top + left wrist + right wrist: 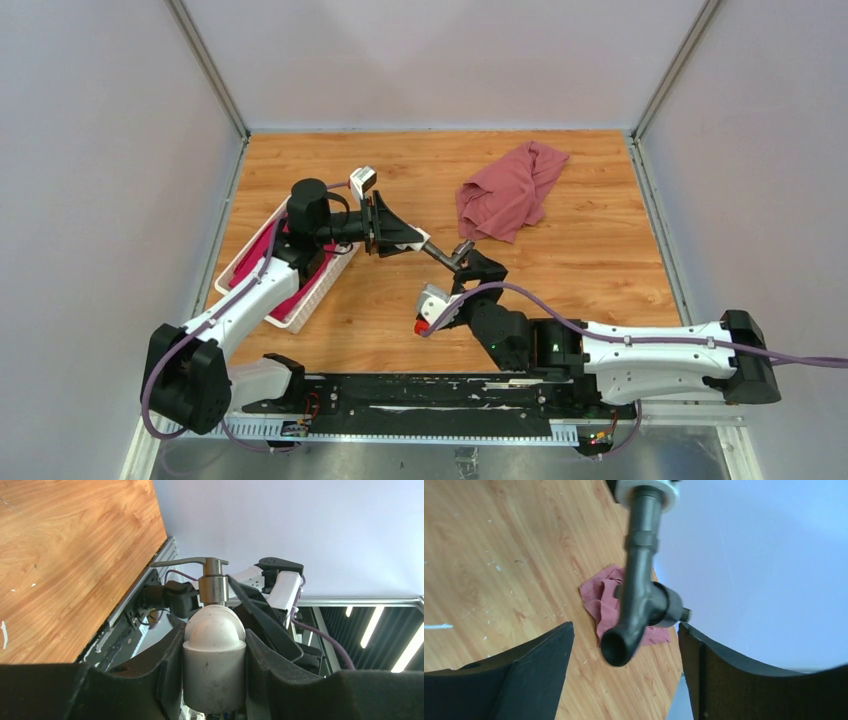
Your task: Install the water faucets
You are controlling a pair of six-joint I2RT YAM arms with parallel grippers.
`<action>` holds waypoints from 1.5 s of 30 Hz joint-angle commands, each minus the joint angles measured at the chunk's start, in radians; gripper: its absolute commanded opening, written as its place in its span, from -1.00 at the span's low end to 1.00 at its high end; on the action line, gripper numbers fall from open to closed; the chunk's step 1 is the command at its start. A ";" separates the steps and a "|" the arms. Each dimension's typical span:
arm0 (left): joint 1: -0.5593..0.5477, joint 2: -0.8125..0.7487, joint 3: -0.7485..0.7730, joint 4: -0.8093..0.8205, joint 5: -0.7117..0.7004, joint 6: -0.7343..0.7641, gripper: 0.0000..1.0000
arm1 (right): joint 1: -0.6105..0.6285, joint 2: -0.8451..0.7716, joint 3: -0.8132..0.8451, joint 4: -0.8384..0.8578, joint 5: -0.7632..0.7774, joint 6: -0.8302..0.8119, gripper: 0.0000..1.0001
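My left gripper (416, 240) is shut on the stubby white fitting (214, 655) and holds it above the table. The dark grey tap (447, 254) sticks out of the fitting's domed end towards the right arm. In the left wrist view its stem (213, 582) and thin lever show beyond the fitting. My right gripper (472, 264) is open with its jaws either side of the tap's spout end (634, 605). The spout hangs between the fingers (539, 665) with a gap on the left side. The tap's side knob is close to the right finger. The white fitting (647, 489) shows at the top of the right wrist view.
A dusty-red cloth (510, 190) lies crumpled at the back right of the wooden table (590, 260); it also shows in the right wrist view (598, 597). A white slatted basket (322, 292) with magenta fabric stands at the left under the left arm.
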 commanded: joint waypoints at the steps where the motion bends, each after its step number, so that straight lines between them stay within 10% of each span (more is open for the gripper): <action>1: -0.005 -0.007 0.014 0.030 0.027 -0.011 -1.00 | -0.069 -0.021 -0.016 0.159 -0.015 -0.013 0.34; 10: -0.005 -0.016 0.017 0.030 0.042 0.011 -1.00 | -0.153 -0.052 0.065 -0.053 -0.231 0.296 -1.00; 18: -0.006 -0.043 0.020 0.030 0.071 0.092 -1.00 | -0.285 -0.109 0.161 -0.219 -0.685 0.721 -1.00; 24: -0.006 -0.070 0.023 0.030 0.114 0.192 -1.00 | -0.688 -0.124 0.187 -0.193 -1.401 1.121 -1.00; 29: -0.008 -0.080 0.025 0.029 0.129 0.242 -1.00 | -0.935 0.014 0.023 0.451 -1.925 1.842 -1.00; 33: -0.008 -0.091 0.016 0.028 0.128 0.268 -1.00 | -0.961 0.181 -0.095 1.064 -1.932 2.380 -1.00; 38: -0.008 -0.095 -0.002 0.030 0.120 0.274 -1.00 | -0.963 0.330 -0.156 1.473 -1.862 2.671 -1.00; 42: -0.008 -0.091 -0.001 0.030 0.104 0.255 -1.00 | -0.979 0.289 -0.184 1.319 -1.900 2.547 0.06; 45: -0.008 -0.085 0.005 0.030 0.080 0.215 -1.00 | -1.007 0.143 -0.169 0.899 -1.915 2.253 0.56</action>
